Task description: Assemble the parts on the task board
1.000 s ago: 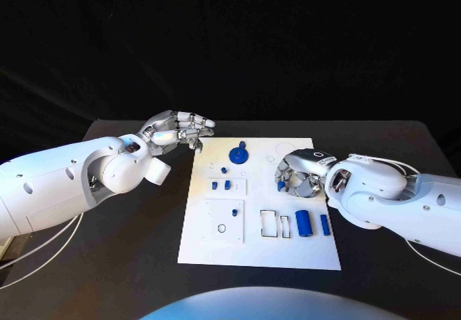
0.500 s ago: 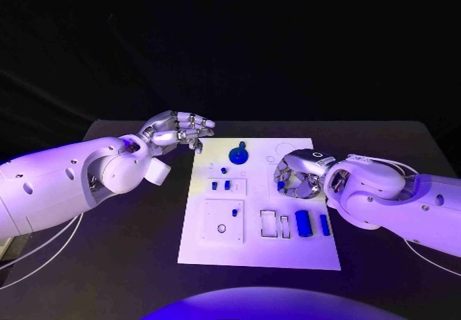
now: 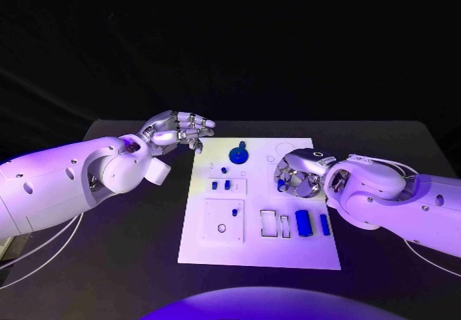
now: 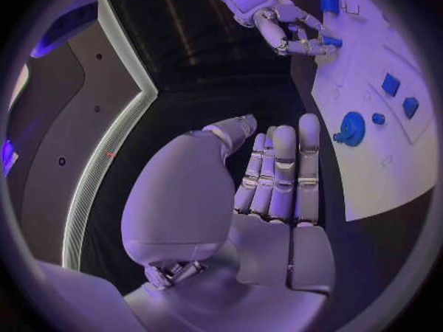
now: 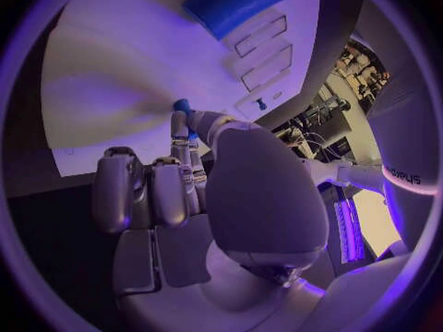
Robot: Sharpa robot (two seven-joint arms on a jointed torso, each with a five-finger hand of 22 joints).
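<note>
Head view: right hand (image 3: pixel 300 177) over task board (image 3: pixel 259 253), fingers pinching small blue part (image 3: pixel 282 185); left hand (image 3: pixel 180 131) off the board's edge, fingers loosely curled, holding nothing.

Left wrist view: fingers (image 4: pixel 281 173) together, bare.

Right wrist view: part (image 5: pixel 181 107) at fingertips. Risk: shallow pinch, likely slip or tilt at insertion.

Both arms (image 3: pixel 58 183) wear smooth white rounded shells with small dark screw holes. Pale cables loop under the left arm. Each hand, left (image 3: pixel 178 130) and right (image 3: pixel 300 175), is silver, segmented metal. The robot's body carries faint lettering, perhaps a brand name.
</note>
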